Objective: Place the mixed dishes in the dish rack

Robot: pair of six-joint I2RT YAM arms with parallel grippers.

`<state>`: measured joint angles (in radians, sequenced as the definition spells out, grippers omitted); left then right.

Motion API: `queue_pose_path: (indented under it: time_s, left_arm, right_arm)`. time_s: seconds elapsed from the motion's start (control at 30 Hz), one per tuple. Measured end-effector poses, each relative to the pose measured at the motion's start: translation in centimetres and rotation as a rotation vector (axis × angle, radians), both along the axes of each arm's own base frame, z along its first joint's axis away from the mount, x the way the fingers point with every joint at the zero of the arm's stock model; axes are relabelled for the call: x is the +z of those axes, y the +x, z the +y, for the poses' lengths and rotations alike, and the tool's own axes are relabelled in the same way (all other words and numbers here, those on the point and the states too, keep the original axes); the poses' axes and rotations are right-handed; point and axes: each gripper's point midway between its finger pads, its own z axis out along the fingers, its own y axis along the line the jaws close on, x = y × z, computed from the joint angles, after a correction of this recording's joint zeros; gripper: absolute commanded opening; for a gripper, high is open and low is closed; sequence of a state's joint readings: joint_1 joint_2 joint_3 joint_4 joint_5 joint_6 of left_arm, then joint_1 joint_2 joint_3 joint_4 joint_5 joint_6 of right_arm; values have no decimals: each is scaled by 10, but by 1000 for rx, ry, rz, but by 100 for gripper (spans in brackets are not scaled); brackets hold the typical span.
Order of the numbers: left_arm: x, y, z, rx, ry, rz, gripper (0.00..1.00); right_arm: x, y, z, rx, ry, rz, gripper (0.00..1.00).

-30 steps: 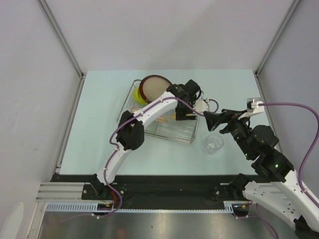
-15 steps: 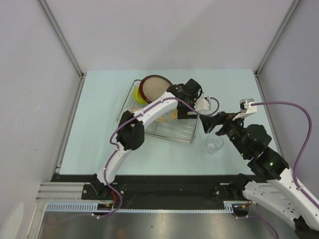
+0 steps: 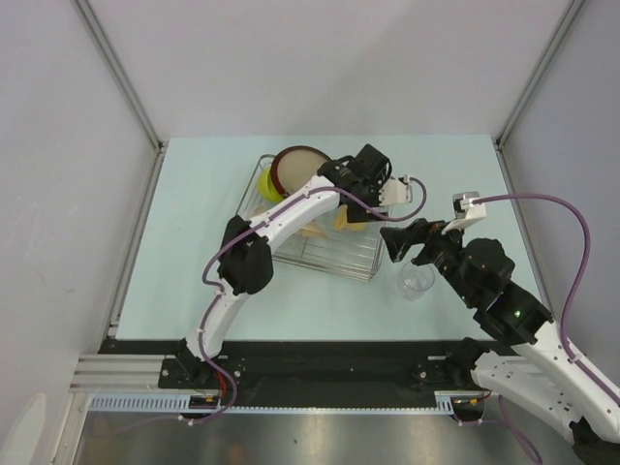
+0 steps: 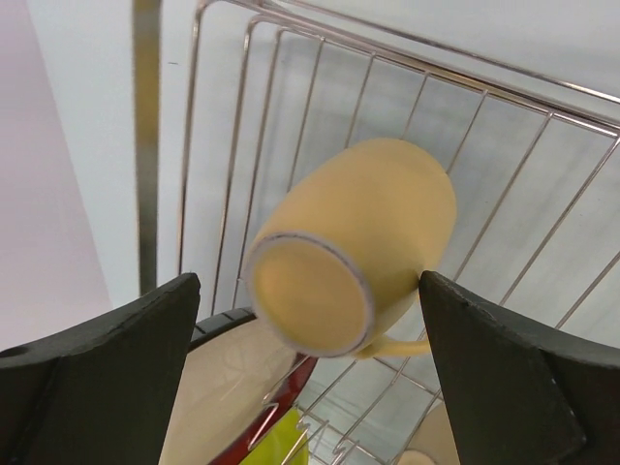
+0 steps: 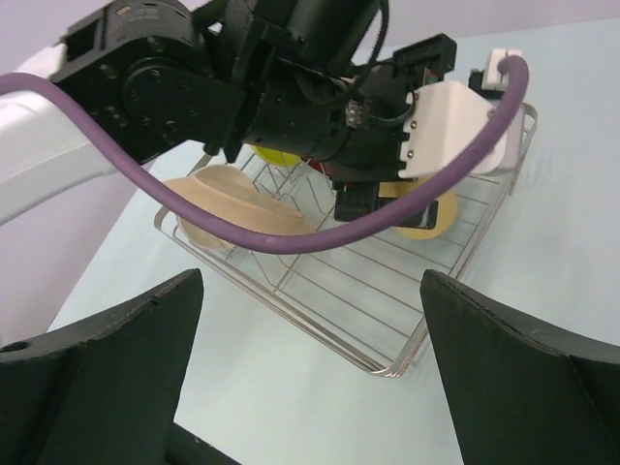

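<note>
Your left gripper (image 4: 305,283) has let go, jaws released around the mug (image 4: 360,242) lying in the rack (image 3: 334,255); your right gripper (image 5: 310,281), spread wide, has neared it.

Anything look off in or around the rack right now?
The pale yellow mug lies on its side on the dish rack wires rather than upright, in front of the open left gripper. Nothing looks spilled or broken.

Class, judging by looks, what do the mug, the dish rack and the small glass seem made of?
The mug: likely glazed ceramic; opaque pale yellow, soft sheen.
The dish rack: metal wire; thin shiny silver bars.
The small glass: clear glass or plastic; the table shows through.
</note>
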<state>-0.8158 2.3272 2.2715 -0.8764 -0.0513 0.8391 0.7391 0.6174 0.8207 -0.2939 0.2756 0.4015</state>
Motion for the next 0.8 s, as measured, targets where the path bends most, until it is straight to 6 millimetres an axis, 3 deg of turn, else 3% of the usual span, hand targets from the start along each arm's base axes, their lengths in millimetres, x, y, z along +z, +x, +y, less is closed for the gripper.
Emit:
queue_pose_path:
  time_s: [0.17,0.33,0.43,0.6,0.67,0.8]
  left_arm:
    - [24,0,1,7,-32,-34,100]
    - [81,-8,12,36,-117,-83,100]
    - [126,-25,31,58,-188,-108,100]
    - [201,-60,94,138,-337,-151,100]
    - [229,-70,126,190,-410,-170,100]
    - [255,-87,174,283,-507,-187,100]
  right_arm:
    - [-22,7,-3,-39,-73,65,100]
    - [-85,16,-9,-136,-234,308,100]
    - [-126,5,-19,-203,-333,464,100]
    - [-153,-23,-36,-285,-390,597,98]
    - [-159,-29,-43,-317,-407,632,90]
    - [-168,-32,-46,-339,-432,654,86]
